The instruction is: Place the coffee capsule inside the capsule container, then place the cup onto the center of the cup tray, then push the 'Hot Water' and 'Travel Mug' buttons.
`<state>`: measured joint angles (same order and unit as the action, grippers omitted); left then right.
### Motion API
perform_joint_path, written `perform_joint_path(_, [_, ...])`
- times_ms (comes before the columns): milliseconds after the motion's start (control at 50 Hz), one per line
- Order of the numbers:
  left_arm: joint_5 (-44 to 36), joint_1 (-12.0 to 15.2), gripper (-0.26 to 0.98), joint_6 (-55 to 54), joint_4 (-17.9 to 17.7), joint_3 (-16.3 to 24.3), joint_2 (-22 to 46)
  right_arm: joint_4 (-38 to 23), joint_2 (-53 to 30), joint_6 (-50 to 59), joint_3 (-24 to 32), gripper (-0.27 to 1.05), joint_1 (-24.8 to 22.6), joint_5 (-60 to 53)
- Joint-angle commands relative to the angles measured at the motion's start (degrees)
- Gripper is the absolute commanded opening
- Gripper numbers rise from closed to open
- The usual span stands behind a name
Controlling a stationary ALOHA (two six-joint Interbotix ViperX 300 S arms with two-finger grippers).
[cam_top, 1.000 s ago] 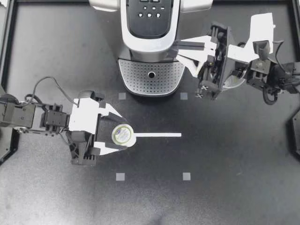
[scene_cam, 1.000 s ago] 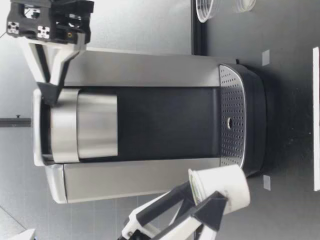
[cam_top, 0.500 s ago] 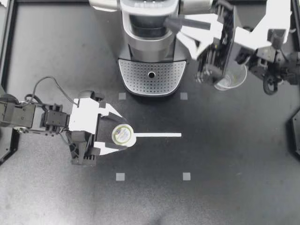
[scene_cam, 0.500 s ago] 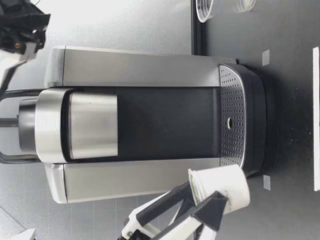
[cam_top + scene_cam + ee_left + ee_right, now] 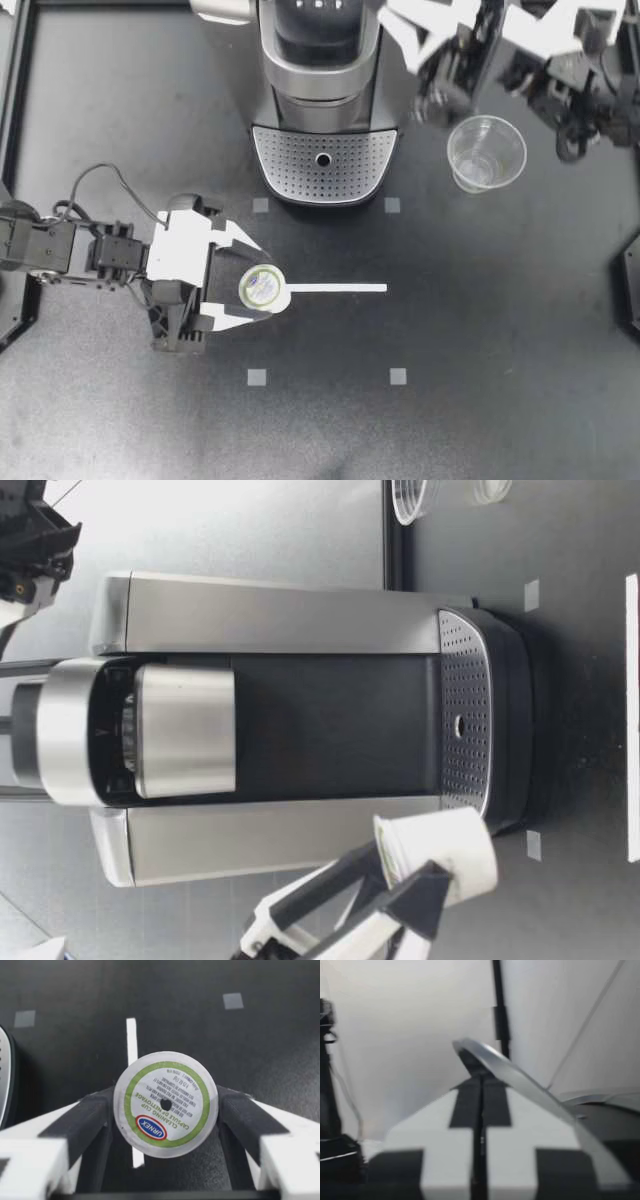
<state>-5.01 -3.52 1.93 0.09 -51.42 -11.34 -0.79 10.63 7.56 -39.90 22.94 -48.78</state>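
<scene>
The coffee capsule [image 5: 262,287], white with a green-ringed foil lid, hangs a little above the table with my left gripper [image 5: 258,289] shut on it. In the left wrist view both fingers press the capsule [image 5: 166,1105] from its sides. The low view shows the capsule [image 5: 437,855] held beside the machine's base. The coffee machine [image 5: 320,90] stands at the back with its lid raised. My right gripper [image 5: 400,18] is shut, high beside the lid, and its wrist view has the silver handle [image 5: 510,1072] just ahead of the fingertips. The clear plastic cup [image 5: 486,152] stands upright on the table to the right of the machine.
The perforated silver cup tray [image 5: 322,165] at the machine's front has nothing on it. A white tape line [image 5: 335,288] and small grey square markers [image 5: 398,376] lie on the black table. A black frame borders the table.
My right gripper has risen and moved back, and the machine's handle and lid swung up with it. The clear cup has come into sight. The left arm and capsule have not moved.
</scene>
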Motion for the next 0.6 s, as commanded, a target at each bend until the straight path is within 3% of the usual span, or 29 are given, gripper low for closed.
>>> perform_joint_path(0, [-0.09,0.18,0.52,0.09,0.09,1.67,-1.23,0.26,0.18,0.09,2.02,0.08,2.55,0.53])
perform_joint_path(580, [2.37,0.18,0.52,1.23,0.35,3.25,-1.14,0.09,-2.81,2.81,5.54,0.08,9.23,2.64])
